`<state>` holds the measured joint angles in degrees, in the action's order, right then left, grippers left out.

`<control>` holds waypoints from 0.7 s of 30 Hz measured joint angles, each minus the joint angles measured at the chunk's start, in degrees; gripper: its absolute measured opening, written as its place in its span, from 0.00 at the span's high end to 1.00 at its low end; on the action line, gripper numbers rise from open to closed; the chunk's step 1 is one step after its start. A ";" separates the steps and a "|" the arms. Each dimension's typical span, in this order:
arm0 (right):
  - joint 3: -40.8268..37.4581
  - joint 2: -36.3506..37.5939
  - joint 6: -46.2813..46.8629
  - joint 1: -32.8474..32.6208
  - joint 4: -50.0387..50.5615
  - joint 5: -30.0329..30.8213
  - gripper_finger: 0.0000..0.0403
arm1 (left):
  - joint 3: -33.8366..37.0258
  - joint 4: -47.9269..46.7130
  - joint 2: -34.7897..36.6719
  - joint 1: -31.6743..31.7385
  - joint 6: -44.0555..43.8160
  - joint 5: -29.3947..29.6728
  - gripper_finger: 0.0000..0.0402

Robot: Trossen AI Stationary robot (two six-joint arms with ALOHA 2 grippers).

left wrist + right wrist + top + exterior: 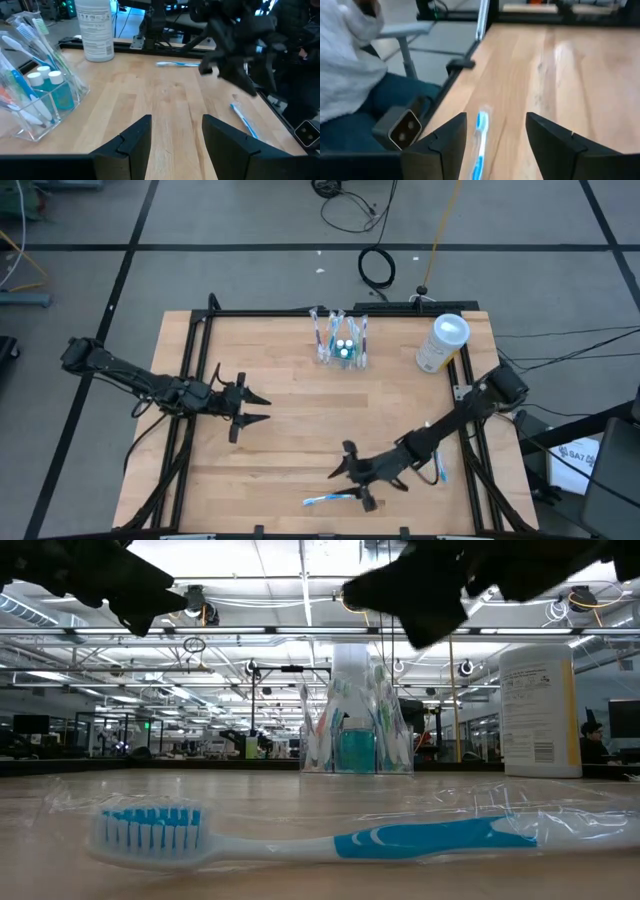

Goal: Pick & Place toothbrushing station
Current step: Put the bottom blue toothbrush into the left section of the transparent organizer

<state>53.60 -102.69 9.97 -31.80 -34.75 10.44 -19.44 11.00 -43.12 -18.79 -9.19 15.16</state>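
Toothbrushes loose: two; one toothbrushing station; one cylinder.

toothbrushing station at table's rear, cylinder right, toothbrush front

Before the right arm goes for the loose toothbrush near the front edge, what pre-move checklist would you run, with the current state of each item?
1. Right gripper open and empty: ok.
2. Blue-and-white toothbrush lying flat on the table, unobstructed: ok.
3. Right gripper lined up above that toothbrush: ok, roughly; it shows between the fingers in the wrist view.
4. Toothbrushing station upright near the back edge: ok.
5. Left gripper open, parked clear on the left: ok.
6. Free compartment in the station: cannot tell.
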 joint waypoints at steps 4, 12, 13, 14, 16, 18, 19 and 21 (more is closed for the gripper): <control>2.19 -5.20 1.94 -1.58 1.44 0.00 0.51 | 0.00 0.00 -0.01 0.00 -0.46 0.02 0.55; 2.16 -9.90 9.29 -4.41 5.15 -0.02 0.53 | 0.00 0.02 -0.01 0.00 -1.61 0.02 0.55; 2.14 -10.42 9.69 -4.41 6.24 0.00 0.54 | 0.00 0.02 -0.01 0.00 -1.64 0.02 0.55; 2.14 -10.82 10.18 -4.43 7.24 -0.01 0.54 | 0.00 0.02 -0.01 0.00 -1.62 0.02 0.55; 2.11 -10.98 10.28 -4.43 9.53 0.17 0.55 | 0.00 0.02 -0.01 0.00 -1.62 0.02 0.55; 2.16 -10.72 10.10 -4.45 11.62 0.13 0.57 | 0.00 0.00 -0.01 0.00 -1.62 0.02 0.55; 2.18 -10.72 9.50 -4.45 12.32 0.13 0.58 | 0.00 0.00 -0.01 0.00 -1.62 0.02 0.55; 2.19 -10.72 7.19 -4.45 12.96 0.15 0.60 | 0.00 0.00 -0.01 0.00 -1.60 0.02 0.55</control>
<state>55.79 -113.40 17.16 -36.25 -21.79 10.59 -19.44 11.00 -43.13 -18.79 -10.79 15.18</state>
